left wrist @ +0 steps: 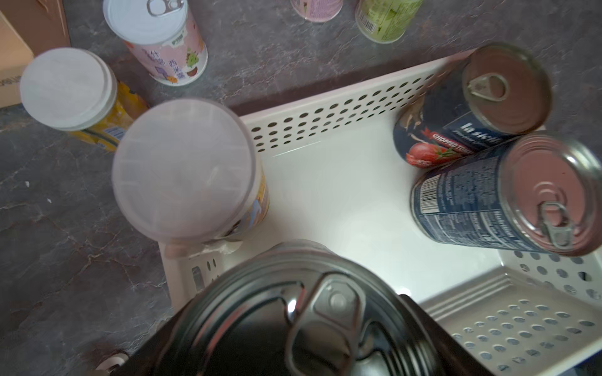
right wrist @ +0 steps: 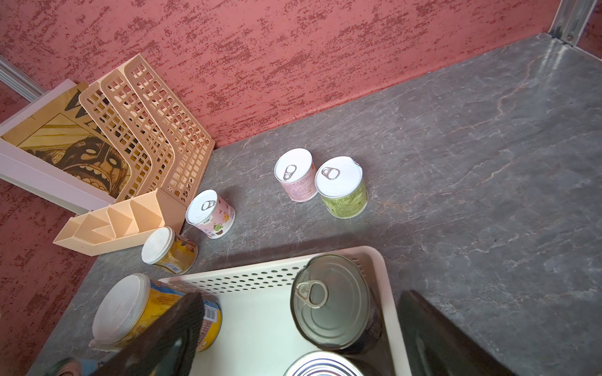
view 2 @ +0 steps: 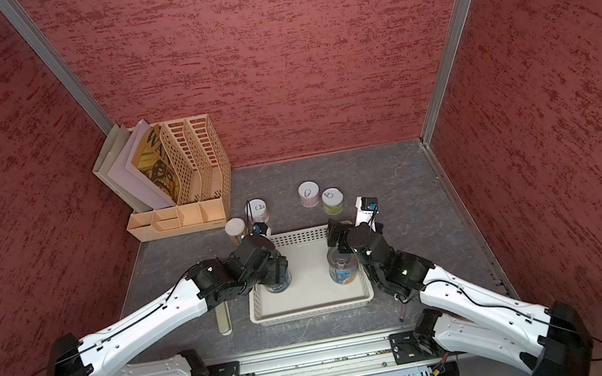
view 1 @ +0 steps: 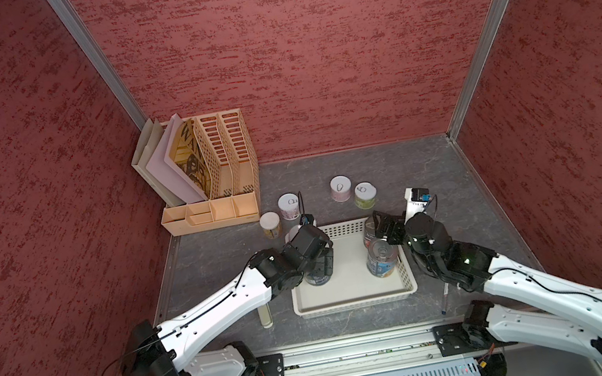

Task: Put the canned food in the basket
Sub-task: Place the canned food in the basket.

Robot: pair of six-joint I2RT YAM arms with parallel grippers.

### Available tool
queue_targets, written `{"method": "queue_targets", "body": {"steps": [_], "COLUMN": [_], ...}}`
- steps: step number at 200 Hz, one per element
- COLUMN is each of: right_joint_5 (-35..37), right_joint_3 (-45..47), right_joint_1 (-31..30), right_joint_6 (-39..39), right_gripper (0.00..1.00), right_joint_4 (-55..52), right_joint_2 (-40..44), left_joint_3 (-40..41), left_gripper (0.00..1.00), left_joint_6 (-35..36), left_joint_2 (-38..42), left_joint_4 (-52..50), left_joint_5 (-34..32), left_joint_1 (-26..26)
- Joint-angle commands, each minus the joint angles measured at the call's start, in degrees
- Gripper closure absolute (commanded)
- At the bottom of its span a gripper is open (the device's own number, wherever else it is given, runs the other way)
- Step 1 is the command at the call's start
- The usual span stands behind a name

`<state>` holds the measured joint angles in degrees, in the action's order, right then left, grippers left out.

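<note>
Soft dim light, blurred wrist foregrounds

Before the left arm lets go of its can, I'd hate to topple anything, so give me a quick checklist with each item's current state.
1. Fingers of left gripper clamped on held can: ok.
2. The held can inside the basket walls: ok.
3. The held can resting on the basket floor: cannot tell.
4. Both the tomato can and barcode can upright, apart from held can: ok.
5. Fingers of right gripper spread, holding nothing: ok.
6. The lidded can at the basket corner fully inside: ok.
</note>
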<state>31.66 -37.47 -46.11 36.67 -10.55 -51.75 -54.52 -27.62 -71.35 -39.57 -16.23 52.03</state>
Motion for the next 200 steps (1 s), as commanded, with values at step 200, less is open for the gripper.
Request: {"method": "queue_targets", "body": {"steps": [200], "right_joint_5": [-0.18], "right_joint_3": [-1.08], "right_joint_1": [0.49], "right_joint_6": [0.01], "right_gripper": [0.01], "right_joint_4": [0.70], "right_joint_2": [-2.92], "left_joint_3": [11.59], "left_gripper": [0.55], "left_joint_6": [2.42], "left_joint_2": [0.48], "left_joint_4": [14.96], "left_joint_5": [-5.49], "left_joint_1": [-5.49]}}
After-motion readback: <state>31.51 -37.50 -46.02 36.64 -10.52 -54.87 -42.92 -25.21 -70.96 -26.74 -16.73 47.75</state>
